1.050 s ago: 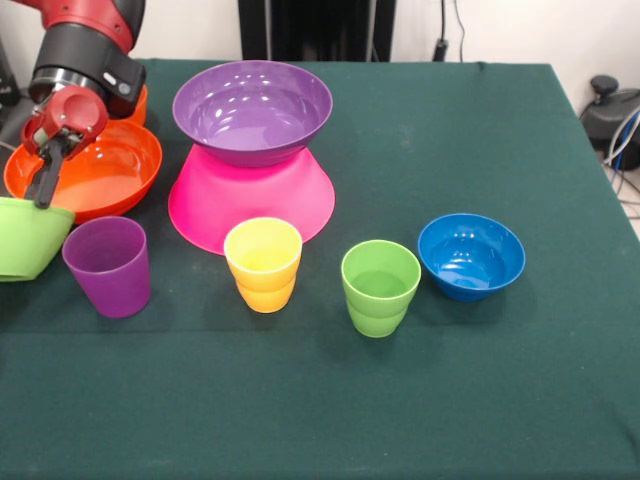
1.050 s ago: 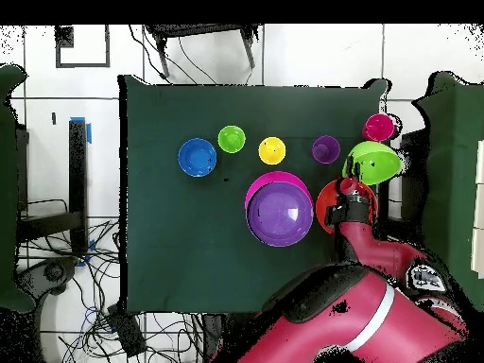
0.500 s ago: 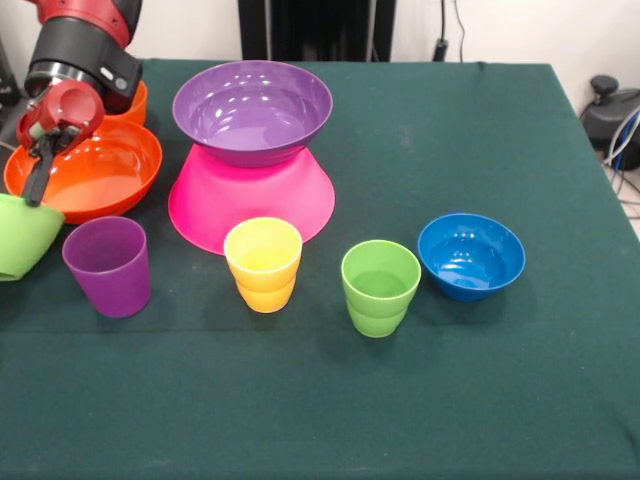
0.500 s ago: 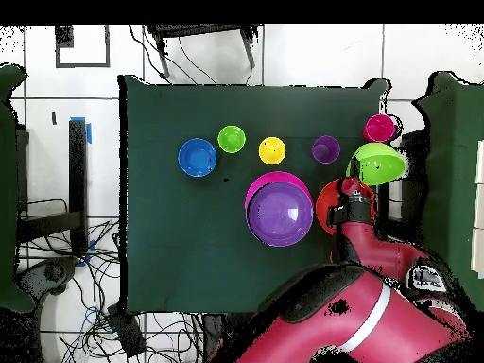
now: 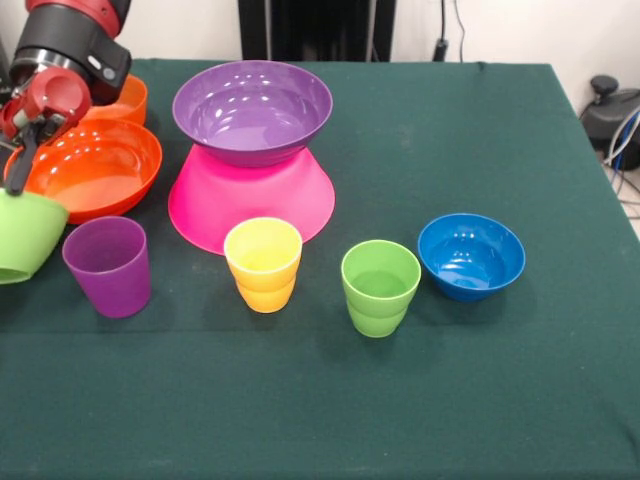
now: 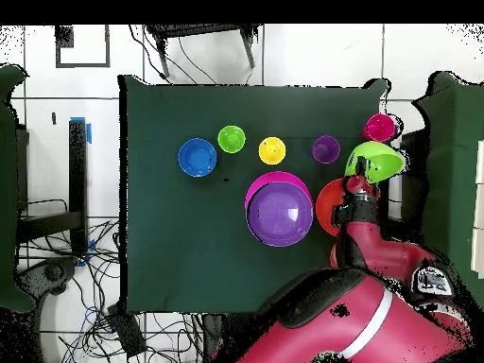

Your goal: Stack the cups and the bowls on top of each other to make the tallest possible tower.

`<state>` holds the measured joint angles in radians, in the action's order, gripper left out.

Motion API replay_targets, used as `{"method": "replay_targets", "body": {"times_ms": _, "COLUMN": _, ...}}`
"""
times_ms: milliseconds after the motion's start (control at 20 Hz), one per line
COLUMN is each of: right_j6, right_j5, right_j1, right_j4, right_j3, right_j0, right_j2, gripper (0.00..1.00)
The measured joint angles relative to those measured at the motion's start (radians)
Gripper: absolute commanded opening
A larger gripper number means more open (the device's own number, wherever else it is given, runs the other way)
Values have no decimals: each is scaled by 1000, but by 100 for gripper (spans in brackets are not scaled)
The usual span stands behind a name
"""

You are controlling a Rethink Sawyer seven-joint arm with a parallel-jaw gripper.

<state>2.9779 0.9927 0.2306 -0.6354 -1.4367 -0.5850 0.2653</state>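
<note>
Right, claw [image 5: 17, 185]: pinching the rim of the lime green bowl [image 5: 25, 235], fingers either side of the thin wall
Lime bowl: lifted, tilted, at the desk's [image 5: 480, 130] edge beside the purple cup [image 5: 108, 265] and in front of the large orange bowl [image 5: 92, 178]
Tower [image 5: 252, 150]: purple bowl [image 5: 252, 108] upright on the upturned pink bowl [image 5: 250, 200]; nothing green on it yet
Handling: looks light, stiff and glossy, so likely slippery; a rim pinch lets it swing, so I'd carry it slowly
Change: from a second ago the arm has moved further to the desk's edge, bowl with it, and the small orange bowl [image 5: 122, 100] behind now shows more
Rest: yellow cup [image 5: 263, 263], green cup [image 5: 380, 287], blue bowl [image 5: 471, 255] unmoved
</note>
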Motion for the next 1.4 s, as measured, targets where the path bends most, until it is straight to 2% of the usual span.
{"method": "replay_targets", "body": {"times_ms": 1400, "right_j6": 0, "right_j5": 0, "right_j1": 214, "right_j4": 20, "right_j3": -158, "right_j0": 114, "right_j2": 126, "gripper": 0}}
